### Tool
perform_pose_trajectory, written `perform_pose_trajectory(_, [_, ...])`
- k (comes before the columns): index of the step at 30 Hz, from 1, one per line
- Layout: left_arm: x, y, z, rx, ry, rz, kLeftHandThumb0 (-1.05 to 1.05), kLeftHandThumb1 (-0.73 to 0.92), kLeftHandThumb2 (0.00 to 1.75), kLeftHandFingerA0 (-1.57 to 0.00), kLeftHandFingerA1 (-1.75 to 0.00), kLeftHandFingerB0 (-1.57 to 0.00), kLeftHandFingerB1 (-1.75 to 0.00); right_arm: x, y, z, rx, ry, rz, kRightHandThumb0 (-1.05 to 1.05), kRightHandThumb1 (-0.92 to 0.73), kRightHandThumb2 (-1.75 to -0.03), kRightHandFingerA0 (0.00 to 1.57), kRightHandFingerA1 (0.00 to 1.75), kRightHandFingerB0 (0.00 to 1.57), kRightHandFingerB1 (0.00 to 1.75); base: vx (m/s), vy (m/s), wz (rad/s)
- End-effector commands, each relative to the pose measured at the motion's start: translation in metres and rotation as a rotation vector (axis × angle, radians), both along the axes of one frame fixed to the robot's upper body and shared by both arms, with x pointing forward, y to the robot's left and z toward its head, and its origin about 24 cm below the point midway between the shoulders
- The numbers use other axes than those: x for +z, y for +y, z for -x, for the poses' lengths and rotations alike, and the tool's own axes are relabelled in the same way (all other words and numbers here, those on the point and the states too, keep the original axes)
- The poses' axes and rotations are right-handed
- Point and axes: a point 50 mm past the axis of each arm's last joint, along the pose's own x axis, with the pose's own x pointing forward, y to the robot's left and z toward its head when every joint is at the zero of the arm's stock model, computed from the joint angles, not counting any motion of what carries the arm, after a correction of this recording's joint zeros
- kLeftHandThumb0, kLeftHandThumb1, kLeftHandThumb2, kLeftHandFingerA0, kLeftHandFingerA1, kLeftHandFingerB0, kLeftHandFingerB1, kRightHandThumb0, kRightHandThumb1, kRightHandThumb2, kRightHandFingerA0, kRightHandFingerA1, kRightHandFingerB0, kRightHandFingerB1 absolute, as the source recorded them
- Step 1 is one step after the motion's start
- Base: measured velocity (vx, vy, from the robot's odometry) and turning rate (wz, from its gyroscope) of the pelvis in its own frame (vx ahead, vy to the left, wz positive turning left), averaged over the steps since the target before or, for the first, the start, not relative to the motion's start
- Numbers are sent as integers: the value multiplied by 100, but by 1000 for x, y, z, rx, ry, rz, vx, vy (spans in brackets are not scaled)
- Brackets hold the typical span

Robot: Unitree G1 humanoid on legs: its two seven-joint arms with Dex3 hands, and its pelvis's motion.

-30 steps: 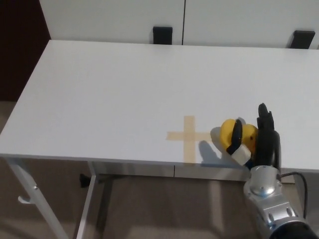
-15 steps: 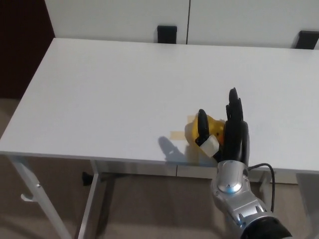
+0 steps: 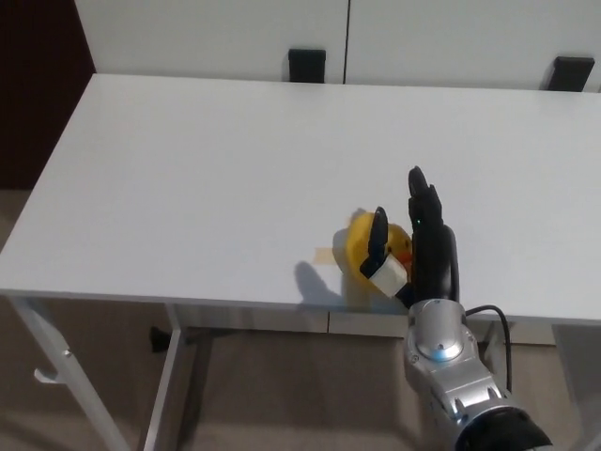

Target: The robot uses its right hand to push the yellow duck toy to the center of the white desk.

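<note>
Yellow duck toy [image 3: 362, 247], rounded, cupped by right hand [image 3: 413, 249].

The desk [image 3: 207, 169] has a smooth, matt white top, like laminate. The duck [image 3: 368, 246] looks like smooth yellow plastic or rubber with a slight sheen. The right hand [image 3: 413, 249] is matt black, with a pale pad; its wrist is brushed, silvery metal.

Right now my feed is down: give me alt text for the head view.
The robot's black right hand cups a yellow duck toy near the front edge of a white desk, sitting over a tan tape cross. The left hand is out of view.
</note>
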Motion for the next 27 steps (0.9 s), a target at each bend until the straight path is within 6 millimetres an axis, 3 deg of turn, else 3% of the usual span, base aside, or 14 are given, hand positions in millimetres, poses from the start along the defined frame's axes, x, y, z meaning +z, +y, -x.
perform_pose_trajectory(1, [2, 0, -2, -28, -20, -13, 11, -2, 97, -139, -124, -136, -123, -3, 4, 3, 32, 24, -92, -105, -81, -113, 0, 15, 0, 7, 0, 0, 0])
perform_pose_trajectory(13, [1, -2, -5, -35, -16, -13, 14, -5, 96, -139, -124, -136, -123, -22, 0, 14, 20, 105, -112, -105, -84, -116, 0, 14, 0, 7, 0, 0, 0])
perform_pose_trajectory(16, [0, -2, -4, -33, -14, -11, 12, -4, 96, -137, -123, -135, -123, -20, -7, 13, 2, 91, 24, -105, -88, -120, 0, 12, 0, 5, 0, 0, 0])
perform_pose_trajectory(19, [0, -2, -3, -31, -14, -10, 12, -4, 96, -137, -123, -135, -123, -20, -7, 13, 1, 90, 41, -105, -88, -120, 0, 12, 0, 5, 0, 0, 0])
perform_pose_trajectory(20, [0, -2, -3, -28, -17, -10, 11, -3, 97, -138, -124, -135, -123, -16, -17, 10, -60, 67, 118, -105, -88, -121, 0, 15, 0, 3, 0, 0, 0])
perform_pose_trajectory(21, [1, -1, -2, -29, -17, -13, 11, -5, 96, -138, -124, -135, -122, -12, -27, 8, -106, 43, 187, -86, -92, -86, 0, 0, 0, 0, 0, 0, 0])
perform_pose_trajectory(25, [2, 1, -1, -30, -17, -20, 11, -3, 97, -140, -125, -137, -123, 7, -57, 4, -216, -54, 319, -90, -92, -88, 0, 0, 0, 0, 0, 0, 0])
perform_pose_trajectory(27, [2, 2, 0, -25, -13, -22, 11, 0, 99, -138, -124, -136, -123, 27, -88, 3, -290, -146, 406, -92, -92, -89, 0, 0, 0, 0, 0, 0, 0])
